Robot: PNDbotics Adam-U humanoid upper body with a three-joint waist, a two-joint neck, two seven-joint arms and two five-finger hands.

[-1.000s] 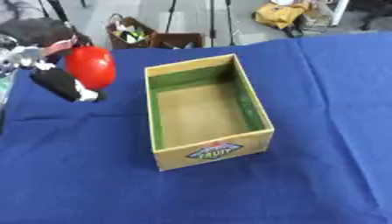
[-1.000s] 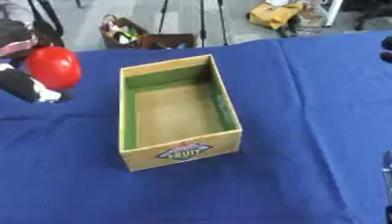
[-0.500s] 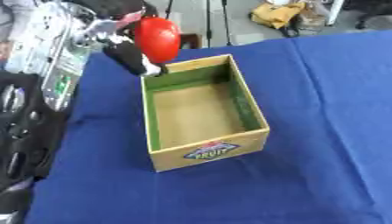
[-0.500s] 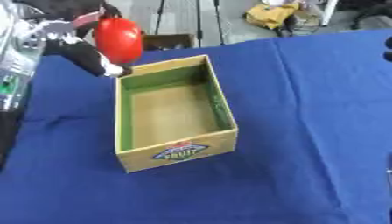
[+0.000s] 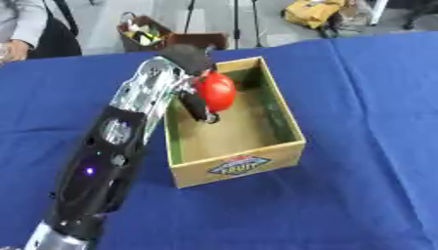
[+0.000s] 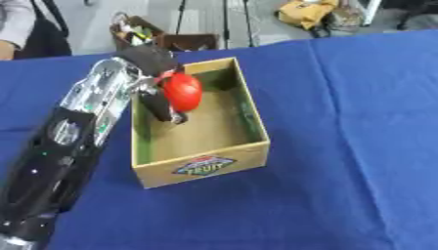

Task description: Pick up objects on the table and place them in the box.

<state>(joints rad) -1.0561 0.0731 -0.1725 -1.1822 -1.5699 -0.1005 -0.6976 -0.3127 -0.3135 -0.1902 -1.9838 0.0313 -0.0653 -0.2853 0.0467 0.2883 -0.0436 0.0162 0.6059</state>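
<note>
- The surface [image 5: 368,88] is covered in a blue cloth, and it runs out on every side of the box.
- My left arm [image 5: 120,146] comes in from the lower left of the box, black with silver joints, and stretches up along the box's left wall.
- The box [image 5: 256,161] is an open cardboard carton standing upright on the surface, with green along the inside of its walls and a bare brown floor.
- On the near wall of the box is a label [image 5: 239,165]; I can read the word "FRUIT" on it, and the smaller writing around it I cannot make out.
- My left hand [image 5: 195,100] hangs over the far left part of the box, just inside its left wall, with its fingers curled round the red object.
- The red object [image 5: 215,91] is round and glossy, like an apple or tomato; it sits in my left hand above the far part of the box's floor, and I cannot tell whether it touches the floor.
- Beyond the far edge of the surface, behind the box, a dark basket [image 5: 145,34] holding mixed things stands on the floor.
- My right hand shows in neither view.
</note>
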